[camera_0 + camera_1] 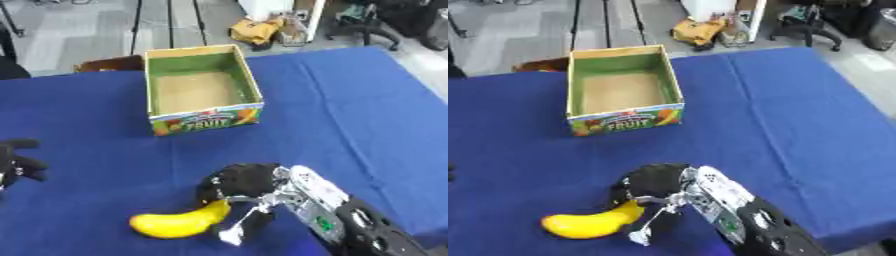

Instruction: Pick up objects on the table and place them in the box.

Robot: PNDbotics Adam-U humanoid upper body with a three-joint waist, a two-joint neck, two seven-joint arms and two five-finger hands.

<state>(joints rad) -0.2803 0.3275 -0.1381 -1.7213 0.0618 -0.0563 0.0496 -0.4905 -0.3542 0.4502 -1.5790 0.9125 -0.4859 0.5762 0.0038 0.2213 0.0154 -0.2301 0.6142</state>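
Currently:
Right hand (243, 186): my fingers curled round the banana (178, 223) end, ready for lifting.
Left hand (17, 162): idle, fingers relaxed.
Fruit box (248, 75): open, awaiting banana.

Both eye views look obliquely down from the robot's head onto the blue counter (350, 100), facing away from the body toward the box (619, 90). They share nearly everything around the box; the left eye view shows it further right.

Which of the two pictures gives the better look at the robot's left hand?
The left eye view. There the left hand shows at the left edge, held above the blue table with its dark fingers spread. The right eye view catches only a dark sliver of it at the left edge.
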